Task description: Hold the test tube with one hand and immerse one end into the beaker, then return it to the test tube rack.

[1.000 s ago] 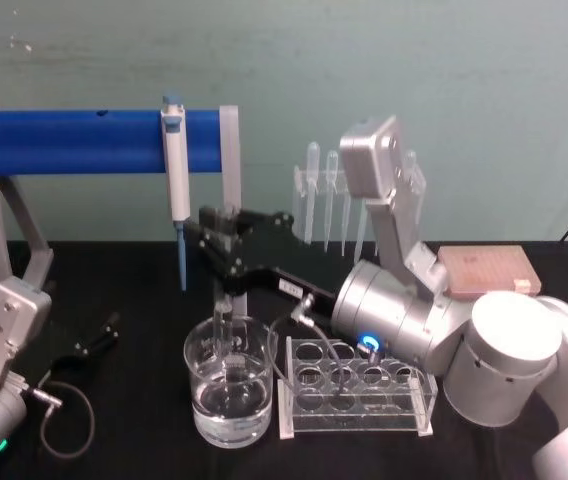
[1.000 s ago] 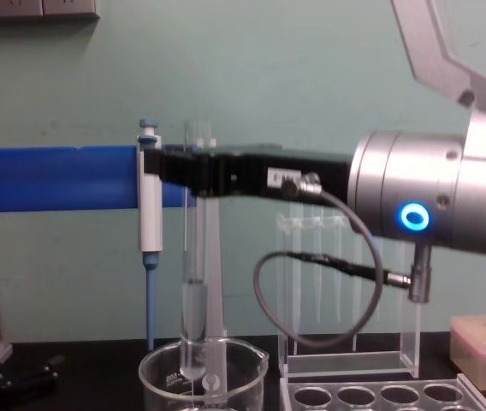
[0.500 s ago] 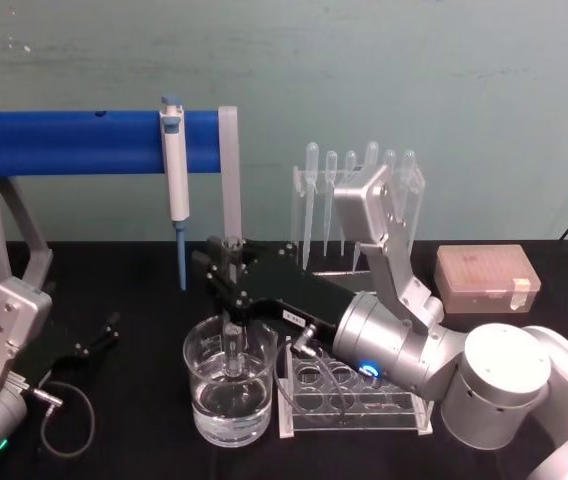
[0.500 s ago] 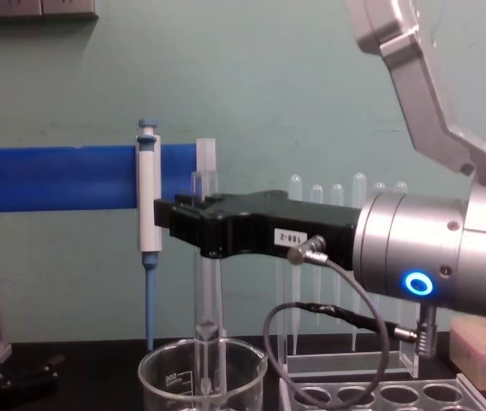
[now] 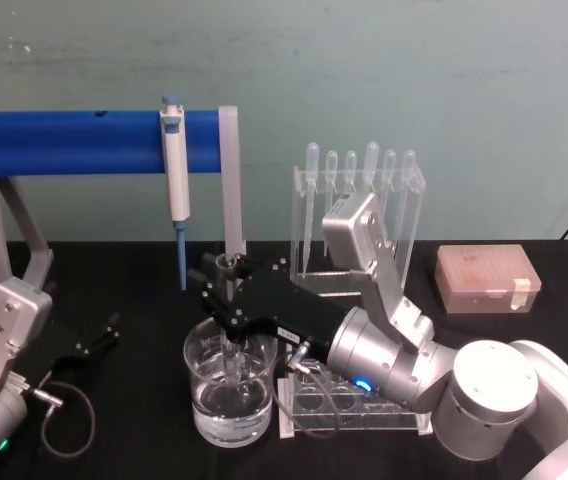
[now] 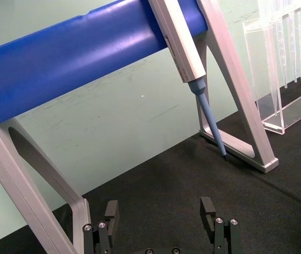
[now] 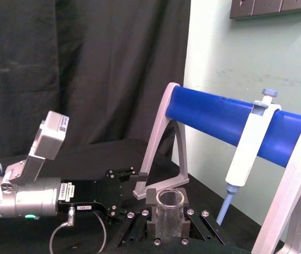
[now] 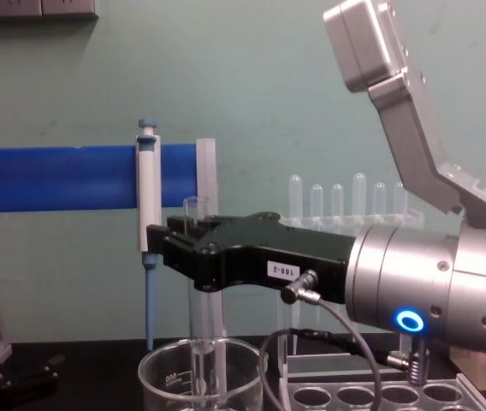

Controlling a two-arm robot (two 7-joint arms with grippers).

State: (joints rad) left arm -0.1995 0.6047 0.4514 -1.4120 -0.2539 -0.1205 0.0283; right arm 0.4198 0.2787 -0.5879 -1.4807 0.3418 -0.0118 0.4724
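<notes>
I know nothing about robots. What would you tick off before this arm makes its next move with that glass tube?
1. Right pincer shut on the test tube near its rim: ok.
2. Test tube upright: ok.
3. Tube's lower end below the beaker rim: ok.
4. Lower end dipped into the liquid: cannot tell.
5. Test tube rack beside the beaker has free holes: ok.
6. Left pincer open, parked low on the table, left of the beaker: ok.
</notes>
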